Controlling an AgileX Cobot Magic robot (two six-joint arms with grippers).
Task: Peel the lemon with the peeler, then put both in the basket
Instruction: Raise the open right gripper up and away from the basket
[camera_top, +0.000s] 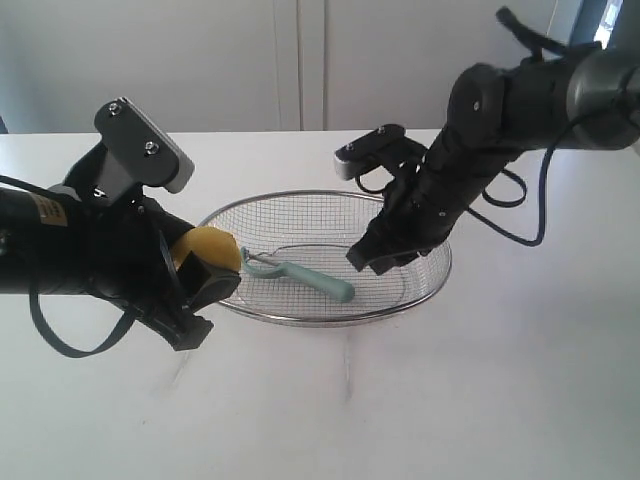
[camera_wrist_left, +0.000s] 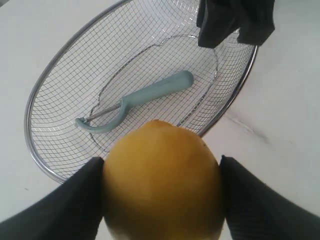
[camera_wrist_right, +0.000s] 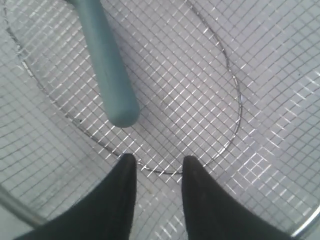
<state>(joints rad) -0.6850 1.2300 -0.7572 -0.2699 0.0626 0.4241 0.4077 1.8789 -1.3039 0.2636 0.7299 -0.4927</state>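
The yellow lemon (camera_top: 207, 250) (camera_wrist_left: 162, 182) is held between the black fingers of my left gripper (camera_top: 205, 275) (camera_wrist_left: 162, 195), just outside the left rim of the wire mesh basket (camera_top: 300, 205) (camera_wrist_left: 60, 75). The teal peeler (camera_top: 300, 273) (camera_wrist_left: 135, 100) lies flat inside the basket, blade end toward the lemon; only its handle (camera_wrist_right: 107, 75) shows in the right wrist view. My right gripper (camera_top: 372, 260) (camera_wrist_right: 156, 162) hangs over the basket's right half, open and empty, its tips just past the handle's end.
The basket stands on a white table (camera_top: 450, 400) with a pale wall behind. The right arm's black cable (camera_top: 530, 210) loops over the table right of the basket.
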